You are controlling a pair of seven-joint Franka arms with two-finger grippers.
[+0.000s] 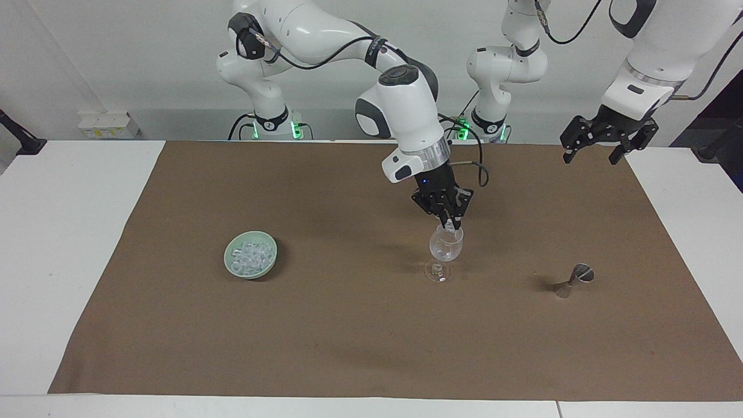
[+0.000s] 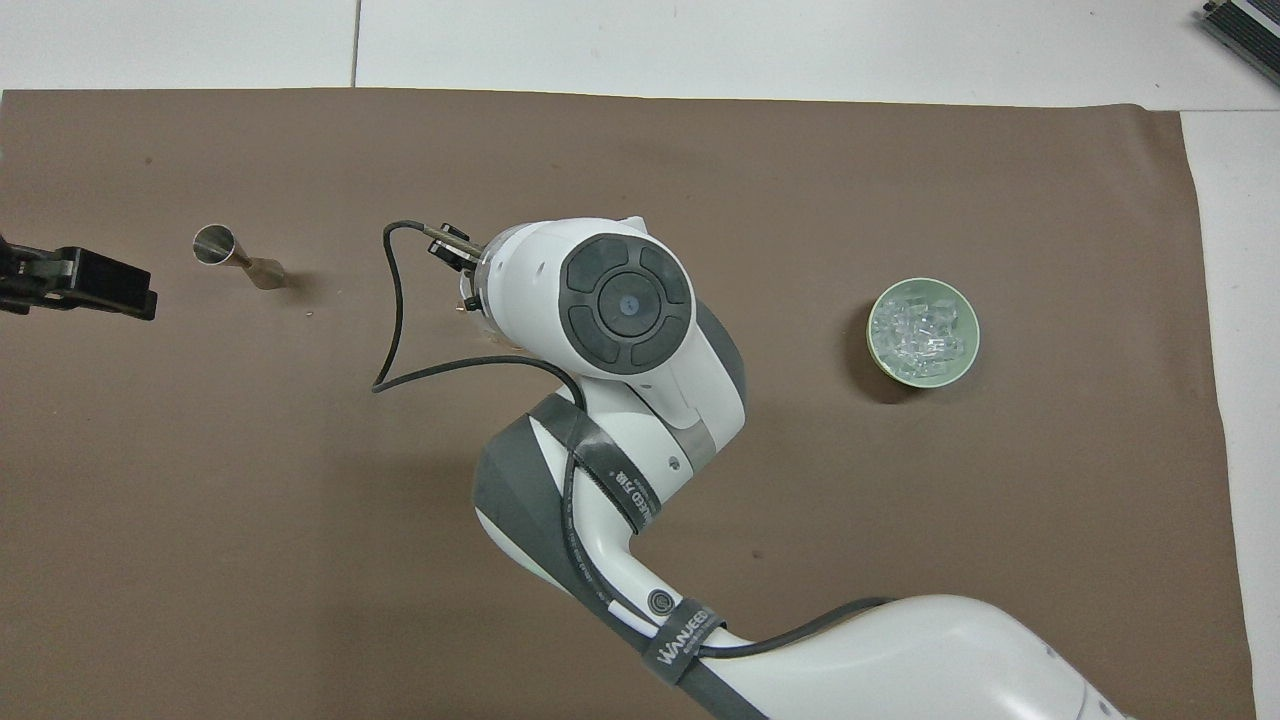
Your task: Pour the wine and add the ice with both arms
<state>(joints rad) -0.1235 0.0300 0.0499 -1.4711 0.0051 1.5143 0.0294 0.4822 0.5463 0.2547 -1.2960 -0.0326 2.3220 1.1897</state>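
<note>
A clear wine glass [image 1: 446, 246] stands upright near the middle of the brown mat [image 1: 348, 337]. My right gripper [image 1: 452, 223] points down with its tips at the glass's rim. In the overhead view the right arm [image 2: 625, 310] hides the glass and most of this gripper. The ice [image 1: 251, 256] is a heap of small clear cubes in a pale green bowl [image 1: 231, 268] toward the right arm's end; it also shows in the overhead view [image 2: 915, 328]. My left gripper [image 1: 596, 151] is open and empty, raised over the mat's corner at the left arm's end, and shows in the overhead view [image 2: 75, 285].
A small metal jigger [image 1: 573, 280] stands upright on the mat toward the left arm's end, beside the glass; it shows in the overhead view [image 2: 236, 258]. White table [image 1: 69, 232] borders the mat on both ends.
</note>
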